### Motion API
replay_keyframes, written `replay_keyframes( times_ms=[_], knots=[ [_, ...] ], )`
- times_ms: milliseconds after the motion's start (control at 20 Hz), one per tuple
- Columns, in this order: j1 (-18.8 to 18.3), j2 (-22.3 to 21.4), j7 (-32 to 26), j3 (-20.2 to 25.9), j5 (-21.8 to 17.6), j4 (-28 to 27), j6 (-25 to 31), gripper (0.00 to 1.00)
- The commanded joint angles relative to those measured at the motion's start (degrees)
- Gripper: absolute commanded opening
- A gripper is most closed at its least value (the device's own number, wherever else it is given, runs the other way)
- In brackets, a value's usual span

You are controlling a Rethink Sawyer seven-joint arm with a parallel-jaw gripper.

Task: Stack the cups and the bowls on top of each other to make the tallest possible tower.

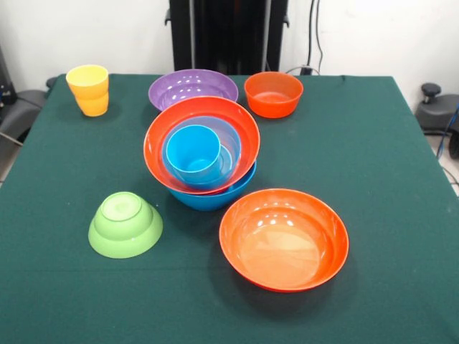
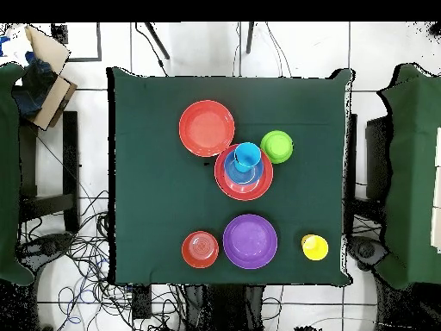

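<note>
Tower (image 1: 203, 154) (image 2: 244, 170): mid-table, tilted, blue cup (image 1: 193, 153) innermost. Large orange bowl (image 1: 284, 239) just beside it. Lime bowl (image 1: 125, 223) inverted, apart. Purple bowl (image 1: 193, 89), small orange bowl (image 1: 273, 94), yellow cup (image 1: 89, 89) line one table edge. Claw unseen; its state cannot be told. Cloth margins open.

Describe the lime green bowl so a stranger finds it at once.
Start at the nested tower in the middle of the green table. Beside it sits the small ribbed lime green plastic bowl, alone. It is the only green bowl and the only one upside down.
</note>
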Motion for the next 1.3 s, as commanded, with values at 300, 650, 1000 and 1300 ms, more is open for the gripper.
replay_keyframes(
  times_ms=[300, 650, 1000, 1300],
  knots=[
    [-4.3, 34.0, -24.3, -12.0, 8.4, -4.5, -20.9, 0.00],
    [-3.4, 48.9, -27.6, -16.0, 13.7, -9.4, -31.8, 0.00],
    [-1.4, 57.8, -25.2, -18.7, 15.4, -14.6, -39.0, 0.00],
    [1.3, 62.6, -20.3, -20.6, 15.4, -17.7, -43.7, 0.00]
  ],
)
